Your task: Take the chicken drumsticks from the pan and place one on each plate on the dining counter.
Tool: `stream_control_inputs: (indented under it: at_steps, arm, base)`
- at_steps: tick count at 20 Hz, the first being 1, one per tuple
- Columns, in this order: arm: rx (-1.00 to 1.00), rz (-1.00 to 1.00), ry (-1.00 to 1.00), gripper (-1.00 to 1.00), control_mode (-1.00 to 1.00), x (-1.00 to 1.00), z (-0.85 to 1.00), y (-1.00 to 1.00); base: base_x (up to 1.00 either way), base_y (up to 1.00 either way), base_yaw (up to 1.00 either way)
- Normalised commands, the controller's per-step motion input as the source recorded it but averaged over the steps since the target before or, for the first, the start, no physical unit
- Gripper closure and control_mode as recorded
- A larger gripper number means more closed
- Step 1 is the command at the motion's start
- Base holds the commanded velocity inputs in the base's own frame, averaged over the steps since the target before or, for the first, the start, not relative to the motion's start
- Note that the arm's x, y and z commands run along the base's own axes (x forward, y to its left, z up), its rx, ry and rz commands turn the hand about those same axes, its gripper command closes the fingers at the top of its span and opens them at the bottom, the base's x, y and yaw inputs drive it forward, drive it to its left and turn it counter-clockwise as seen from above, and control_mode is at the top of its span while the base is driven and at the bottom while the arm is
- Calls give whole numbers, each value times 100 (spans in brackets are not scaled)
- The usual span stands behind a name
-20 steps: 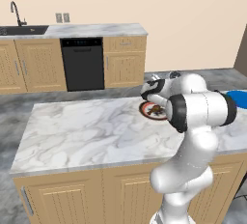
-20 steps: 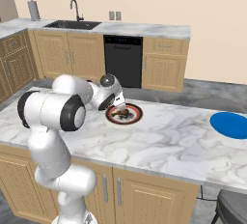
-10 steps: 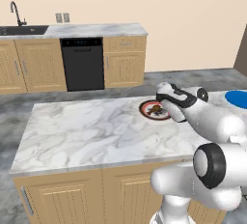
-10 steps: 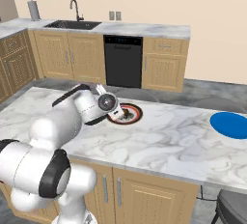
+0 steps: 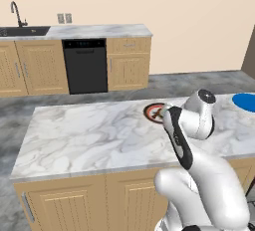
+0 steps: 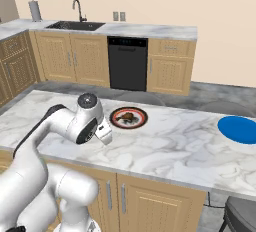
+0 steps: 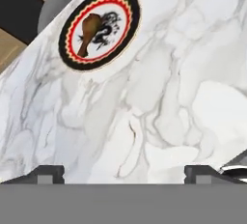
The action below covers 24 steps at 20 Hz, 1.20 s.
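Drumstick delivery, stage shown: on the dining counter [image 6: 165,151] you see one plate [image 7: 99,29] carrying one drumstick [image 7: 88,31], so you may judge that placement done. To the robot's right lies a flat blue disc [image 6: 240,129]; you cannot tell whether it is a second plate. The pan shows nowhere here, so a second piece is, by judgement, left to fetch and set down. The gripper [image 7: 124,172] hangs over bare marble, well apart from the plate, jaws spread wide and holding nothing. In the hand view the drumstick's long axis runs diagonally: thick end toward the plate's centre, thin bone end toward the rim.
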Motion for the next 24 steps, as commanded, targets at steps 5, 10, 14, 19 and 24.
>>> stream_control_inputs:
  at_steps: [5, 10, 14, 19, 24]
  arm:
    - [-7, 20, 41, -100, -100, -100, 85, 1]
    - [-2, 0, 9, -100, -100, -91, 45, 0]
    - [0, -15, 0, -100, 100, -50, 12, -6]
    - [0, 0, 0, -100, 100, 0, 0, 0]
    - [0, 0, 0, -100, 100, 0, 0, 0]
  base:
    - [0, 0, 0]
    - [0, 0, 0]
    - [-47, -12, -29]
    - [-45, -1, -81]
    - [-1, 0, -99]
